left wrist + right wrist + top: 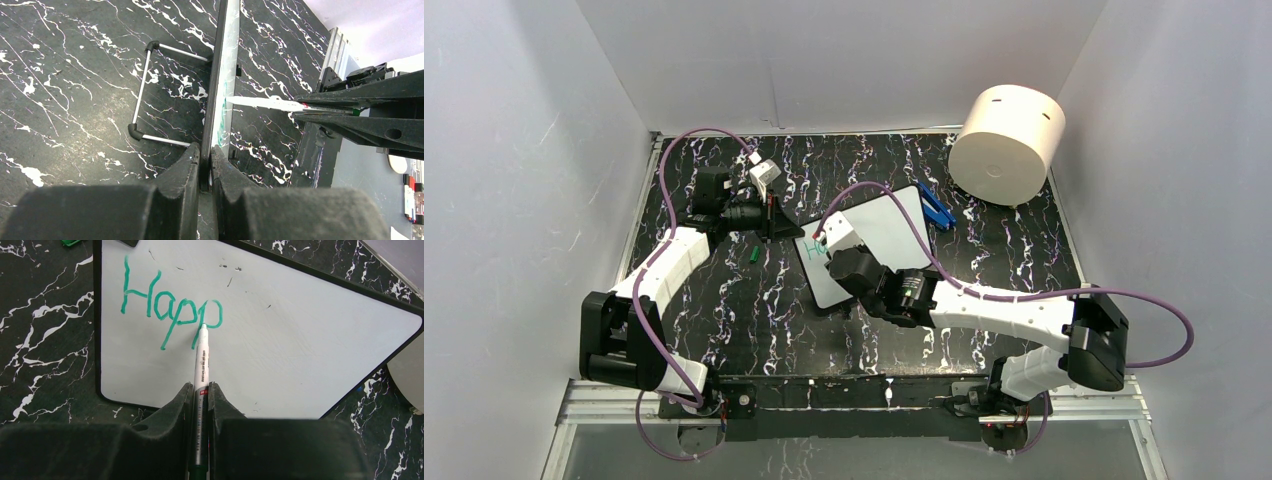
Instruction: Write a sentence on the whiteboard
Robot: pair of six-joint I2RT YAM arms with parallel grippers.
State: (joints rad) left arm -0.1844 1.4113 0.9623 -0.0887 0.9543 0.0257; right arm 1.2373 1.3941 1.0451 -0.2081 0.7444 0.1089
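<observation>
Black marbled table (754,320), cream cylinder (1006,143) parked far right, out of my way. The whiteboard (886,225) sits mid-table between the arms, turned at an angle. From the left wrist view I see it edge-on, with a wire stand (145,90) on its back side, so it looks propped up rather than lying flat.

The left gripper (205,155) is clamped on the board's edge. My read is that it's bracing the board so pen pressure doesn't shove it around. The right gripper (201,390) is clenched on the marker (201,357), barrel running straight out between the fingers, which gives the wrist cam a clear line to the nib.

The teal lettering (170,310) reads "Happ", upper left of the board. The tip is touching the second p at its stem. I judge this early, with most of the sentence left to write.
</observation>
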